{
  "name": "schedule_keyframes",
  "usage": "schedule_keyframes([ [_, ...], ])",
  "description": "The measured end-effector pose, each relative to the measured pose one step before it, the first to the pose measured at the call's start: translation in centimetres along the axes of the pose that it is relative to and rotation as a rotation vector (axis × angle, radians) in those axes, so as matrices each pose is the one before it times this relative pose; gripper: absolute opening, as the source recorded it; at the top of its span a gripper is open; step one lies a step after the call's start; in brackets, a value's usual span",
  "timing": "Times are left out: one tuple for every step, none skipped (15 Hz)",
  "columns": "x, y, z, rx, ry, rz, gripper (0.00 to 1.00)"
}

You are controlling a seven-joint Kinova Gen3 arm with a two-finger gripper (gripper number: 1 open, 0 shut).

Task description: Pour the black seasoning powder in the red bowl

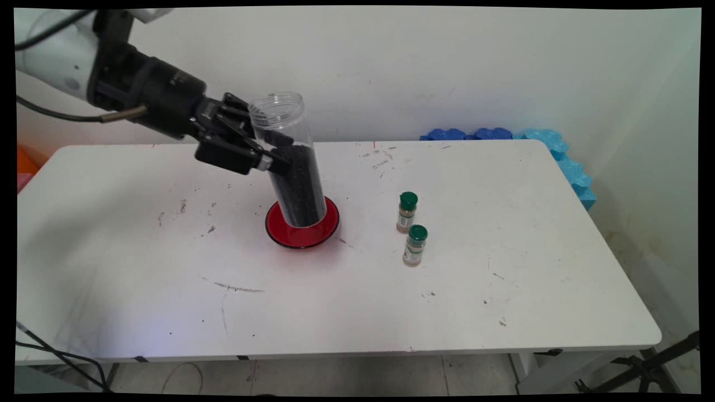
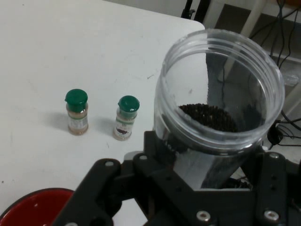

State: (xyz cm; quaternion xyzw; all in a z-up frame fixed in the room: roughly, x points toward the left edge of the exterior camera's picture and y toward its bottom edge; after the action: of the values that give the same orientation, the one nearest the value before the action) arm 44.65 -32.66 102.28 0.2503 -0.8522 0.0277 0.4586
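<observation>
A: Far left, beyond the table edge?
B: An orange strip (image 1: 25, 162) low against the wall; dark cables (image 1: 61, 357) trailing below the near left corner.

A: And the surface?
B: White table (image 1: 503, 301), scuffed, with grey streaks left of centre and dark specks near the back edge.

A: Upper left?
B: Black gripper (image 1: 268, 152) reaching in, clamped around a tall clear jar (image 1: 290, 167). Open-mouthed, no lid, tilted with its top leaning left, filled about two thirds with black grains (image 2: 209, 117).

A: Under the jar?
B: Red bowl (image 1: 301, 226) with a dark rim, the jar's base over it; touching or just above, cannot tell.

A: Right of the bowl?
B: Two small spice bottles, green caps, tan contents, both upright. Farther bottle (image 1: 407, 212) and nearer bottle (image 1: 415, 245), close together, well apart from the bowl.

A: Back right?
B: Blue foam pieces (image 1: 558, 153) along the wall and around the far right corner. Plain pale wall (image 1: 447, 67) behind. Tiled floor (image 1: 335, 377) below the near edge, black stand legs (image 1: 648, 368) at lower right.
</observation>
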Motion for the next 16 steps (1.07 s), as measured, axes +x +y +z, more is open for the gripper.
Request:
schedule_keyframes([
  [-0.016,-0.022,-0.347,0.0004,-0.00062,-0.00561,0.0],
  [-0.028,-0.052,-0.34,0.00135,0.00102,-0.00855,0.0],
  [-0.037,-0.098,-0.236,0.00119,0.00245,-0.01056,0.0],
  [-0.043,-0.075,-0.158,-0.0028,0.00326,-0.00779,0.0],
  [-0.033,-0.057,-0.079,-0.00273,0.00154,-0.00473,0.0],
  [-0.12,-0.122,-0.074,-0.00548,-0.0034,-0.00397,0.0],
  [-0.193,-0.151,-0.064,-0.00453,-0.00874,-0.00571,0.0],
  [-0.24,-0.225,0.024,-0.002,-0.01603,-0.01023,0.0],
  [-0.236,-0.225,0.061,0.00075,-0.01149,-0.00299,0.0],
  [-0.279,-0.247,0.068,0.00127,-0.01024,-0.00245,0.0],
  [-0.281,-0.279,0.17,0.0005,-0.0056,-0.00412,0.0],
  [-0.343,-0.269,0.171,0.00218,-0.0061,-0.01092,0.0],
  [-0.461,-0.316,0.198,0.0037,-0.00744,-0.01694,0.0],
  [-0.462,-0.354,0.257,0.00321,-0.00806,-0.02004,0.0],
  [-0.45,-0.307,0.242,0.0022,-0.00746,-0.02469,0.0],
  [-0.298,-0.201,0.166,0.0016,-0.00519,-0.01673,0.0],
])
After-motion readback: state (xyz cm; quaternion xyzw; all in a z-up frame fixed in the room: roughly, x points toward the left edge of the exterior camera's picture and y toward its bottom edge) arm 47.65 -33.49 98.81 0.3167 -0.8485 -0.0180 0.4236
